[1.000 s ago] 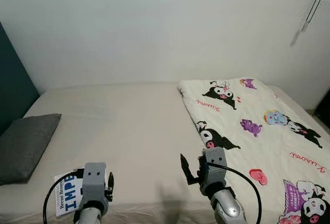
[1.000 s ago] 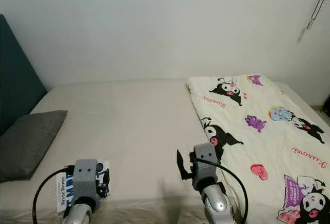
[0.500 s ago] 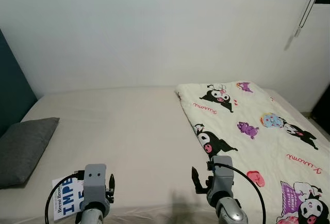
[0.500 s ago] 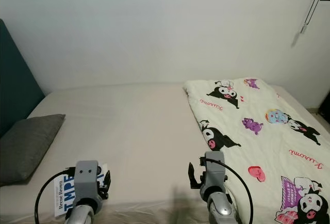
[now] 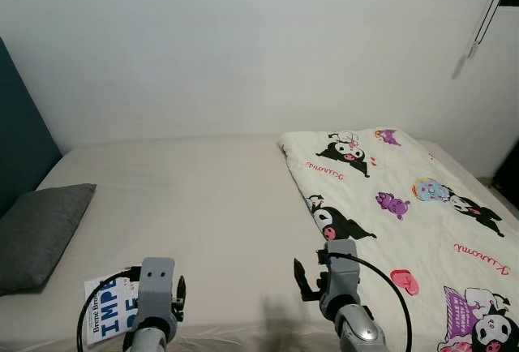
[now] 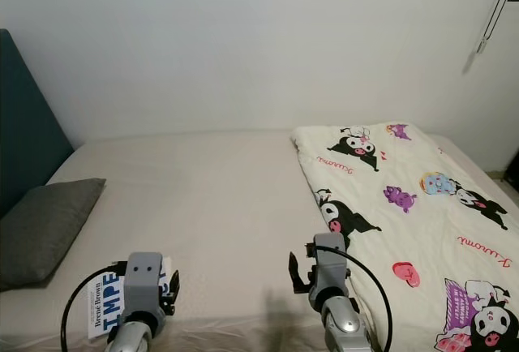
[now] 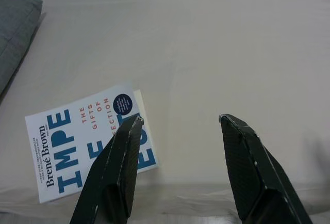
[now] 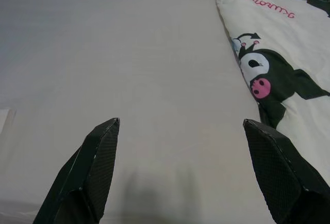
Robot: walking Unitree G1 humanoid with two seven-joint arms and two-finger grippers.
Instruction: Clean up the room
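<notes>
Beige bed point(image 5: 203, 198) holds little: a book point(image 7: 87, 139) lies near its front edge at lower left of the head views, a grey pillow point(image 5: 36, 234) sits at the left edge, and a cartoon-print blanket point(image 5: 405, 206) covers the right side. Judged from this, tidying is hardly begun; the book at least has not yet been picked up.

Left pincer point(image 7: 180, 123) hovers above the bed's front edge, wide open, empty, one finger over the book's corner; it is not touching the book. Right pincer point(image 8: 180, 131) is wide open, empty, above bare sheet beside the blanket.
</notes>
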